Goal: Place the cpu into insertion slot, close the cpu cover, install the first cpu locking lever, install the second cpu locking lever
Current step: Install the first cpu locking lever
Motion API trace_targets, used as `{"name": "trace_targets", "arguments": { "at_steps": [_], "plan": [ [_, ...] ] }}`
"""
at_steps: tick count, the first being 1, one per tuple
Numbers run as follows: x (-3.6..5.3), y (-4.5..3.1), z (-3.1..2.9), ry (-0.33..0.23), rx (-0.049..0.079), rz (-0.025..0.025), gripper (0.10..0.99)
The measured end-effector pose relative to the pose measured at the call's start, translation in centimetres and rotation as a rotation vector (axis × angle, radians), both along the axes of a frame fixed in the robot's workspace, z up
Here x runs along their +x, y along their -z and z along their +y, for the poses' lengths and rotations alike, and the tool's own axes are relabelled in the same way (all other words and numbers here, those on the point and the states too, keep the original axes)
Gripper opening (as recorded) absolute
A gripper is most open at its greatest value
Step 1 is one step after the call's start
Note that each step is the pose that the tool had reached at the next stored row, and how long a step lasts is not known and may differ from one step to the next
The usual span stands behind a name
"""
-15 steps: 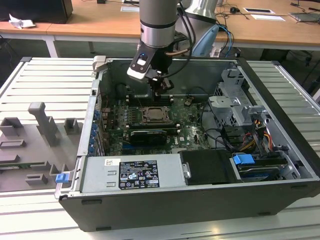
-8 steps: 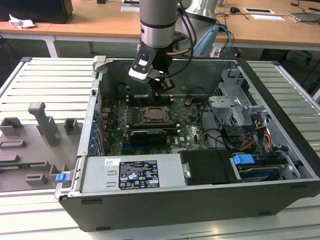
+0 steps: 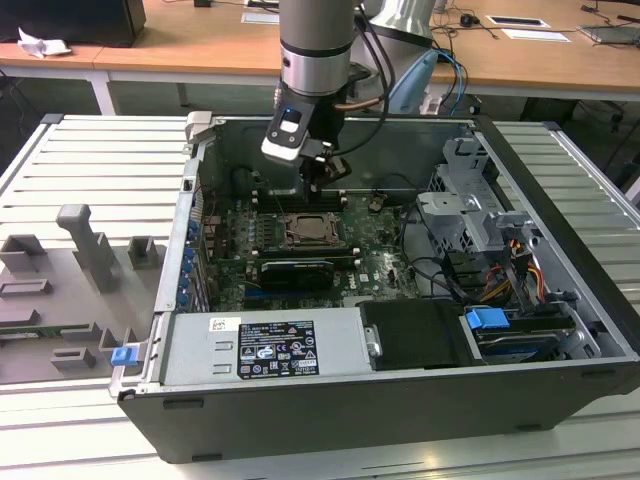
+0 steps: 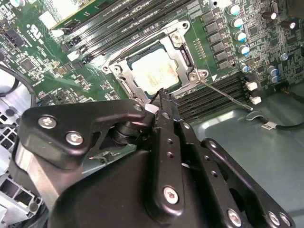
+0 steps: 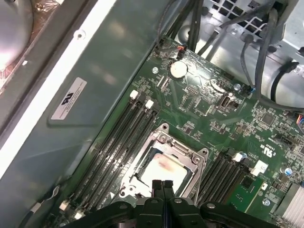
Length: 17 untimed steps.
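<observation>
Inside the open computer case (image 3: 400,420), the arm reaches down over the green circuit board (image 5: 213,111), and the gripper (image 3: 314,192) hangs just above the insertion slot (image 3: 308,232) in the exterior view. Both wrist views show its two black fingers pressed together with nothing between them, so the gripper (image 5: 161,184) is clenched and empty. The cpu (image 5: 161,168) lies flat in the slot with its pale metal top facing up, directly beneath and slightly ahead of the fingertips. The cpu cover (image 4: 126,78) is folded down over the chip, its silvery frame ringing the top, which shows through the central window. In the second wrist view the gripper (image 4: 163,97) ends right at the edge of that frame on the arm's side, very close to the metal; whether it actually touches cannot be told. From one corner of the slot a thin metal lever (image 4: 227,97) runs out at a slant across the neighbouring memory slots (image 4: 213,95), its far end reaching the edge of the board. More long black memory slots (image 5: 121,137) lie on the other side of the socket, beside the grey case wall.
</observation>
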<state>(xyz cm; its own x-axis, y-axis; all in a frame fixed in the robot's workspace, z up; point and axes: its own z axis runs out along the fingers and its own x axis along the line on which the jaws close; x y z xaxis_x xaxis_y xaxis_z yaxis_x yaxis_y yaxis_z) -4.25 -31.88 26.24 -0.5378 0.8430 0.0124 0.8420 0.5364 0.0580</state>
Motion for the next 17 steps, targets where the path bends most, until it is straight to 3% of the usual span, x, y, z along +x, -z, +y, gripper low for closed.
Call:
{"name": "trace_targets", "arguments": {
  "at_steps": [17],
  "plan": [
    [0.00, 0.00, 0.00, -0.074, 0.000, 0.0001, 0.106]
  ]
}}
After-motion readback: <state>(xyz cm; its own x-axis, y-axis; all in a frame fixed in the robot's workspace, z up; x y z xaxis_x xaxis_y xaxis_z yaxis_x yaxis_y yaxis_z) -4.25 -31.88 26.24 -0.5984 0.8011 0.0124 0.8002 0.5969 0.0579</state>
